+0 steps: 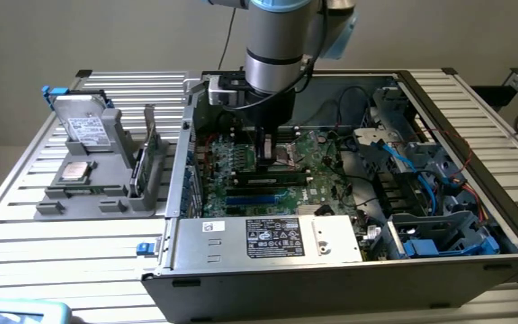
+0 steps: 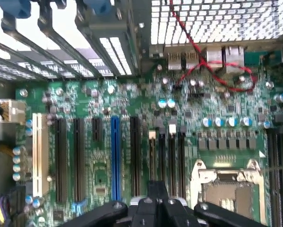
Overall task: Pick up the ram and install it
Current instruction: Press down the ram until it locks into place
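So, quick rundown of the setup:

end effector: fingers pinched fully together, nothing between them as far as I can see. In the wrist view (image 2: 156,201) the dark fingers hang just over the motherboard, above the black slots next to the CPU socket.

arm: silver-and-grey cylinder (image 1: 277,47) reaching straight down into the open case.

ram: one thin dark stick (image 1: 271,180) already sits flat in a slot on the board, just in front of the end effector, apart from it.

motherboard: green, busy with little round capacitors (image 2: 132,101), long black slots plus one blue slot (image 2: 115,156).

CPU socket: square metal frame (image 2: 228,182), shiny.

case: grey sheet-metal tower (image 1: 349,280) lying on its side, blue cables at the exterior view's right.

bench: ribbed aluminium slats (image 1: 88,233).

holder: grey plastic fixture (image 1: 92,179) on the exterior view's left, with a square silver chip on it.
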Action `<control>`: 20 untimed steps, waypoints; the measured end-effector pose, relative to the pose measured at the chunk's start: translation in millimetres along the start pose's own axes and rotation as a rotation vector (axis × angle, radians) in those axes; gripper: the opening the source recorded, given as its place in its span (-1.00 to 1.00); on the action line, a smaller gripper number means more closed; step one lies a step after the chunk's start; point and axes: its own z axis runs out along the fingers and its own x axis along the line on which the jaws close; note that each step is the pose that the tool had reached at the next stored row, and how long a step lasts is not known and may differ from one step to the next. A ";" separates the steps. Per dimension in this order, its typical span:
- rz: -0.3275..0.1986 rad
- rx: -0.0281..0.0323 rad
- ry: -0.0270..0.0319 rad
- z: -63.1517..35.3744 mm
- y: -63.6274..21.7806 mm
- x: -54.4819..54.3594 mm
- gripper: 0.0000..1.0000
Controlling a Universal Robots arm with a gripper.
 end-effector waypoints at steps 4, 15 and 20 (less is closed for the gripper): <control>0.000 -0.0091 0.0005 -5.1 -3.3 0.2 -0.79; -0.001 -0.0361 0.0019 -19.7 -24.7 -0.1 -0.79; -0.002 -0.0410 0.0022 -29.2 -30.6 0.0 -0.79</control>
